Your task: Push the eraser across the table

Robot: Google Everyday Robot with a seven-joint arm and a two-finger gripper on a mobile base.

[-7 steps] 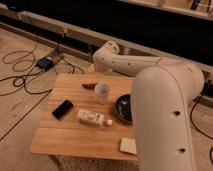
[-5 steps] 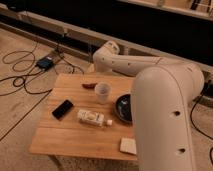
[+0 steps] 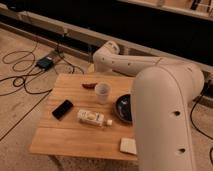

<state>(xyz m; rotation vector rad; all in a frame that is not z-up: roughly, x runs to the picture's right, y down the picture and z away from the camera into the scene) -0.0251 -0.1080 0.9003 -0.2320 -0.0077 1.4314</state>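
The eraser (image 3: 62, 109), a small flat black block, lies on the left part of the light wood table (image 3: 70, 142), angled toward the near-left corner. My white arm (image 3: 160, 105) fills the right side of the view and bends back to a joint (image 3: 107, 51) behind the table's far edge. The gripper itself does not show in this view; only the arm's links do. Nothing touches the eraser.
A white bottle (image 3: 92, 118) lies on its side just right of the eraser. A pale cup (image 3: 102, 92), a small red thing (image 3: 90, 85), a dark bowl (image 3: 123, 107) and a whitish square pad (image 3: 128, 145) share the tabletop. Cables and a blue box (image 3: 45, 63) lie on the floor at left.
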